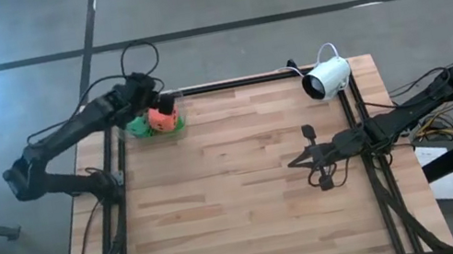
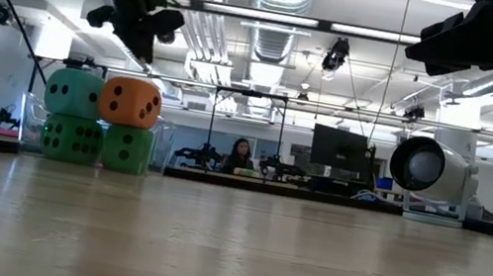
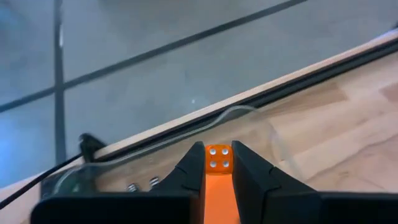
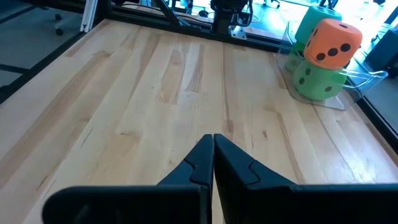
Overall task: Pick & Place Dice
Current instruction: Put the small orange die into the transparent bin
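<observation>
Four dice stand two on two at the table's far left corner, inside a clear tray [image 4: 348, 84]. The teal die [image 2: 73, 92] and the orange-red die [image 2: 130, 102] rest on the two green dice [image 2: 72, 139] [image 2: 127, 149]. My left gripper [image 2: 146, 46] hangs just above the orange-red die [image 1: 162, 121], pointing down, open by a narrow gap and clear of the stack. Orange shows in that gap in the left wrist view [image 3: 217, 155]; it is a small die with white pips. My right gripper [image 4: 213, 142] is shut, well above the table's right middle [image 1: 293, 164], facing the dice.
A white camera [image 1: 327, 78] lies at the table's far right corner, its cable trailing off the far edge. The bare wooden top [image 1: 241, 208] stretches between the dice and my right arm. Beyond the far edge are desks, monitors and a seated person [image 2: 240, 154].
</observation>
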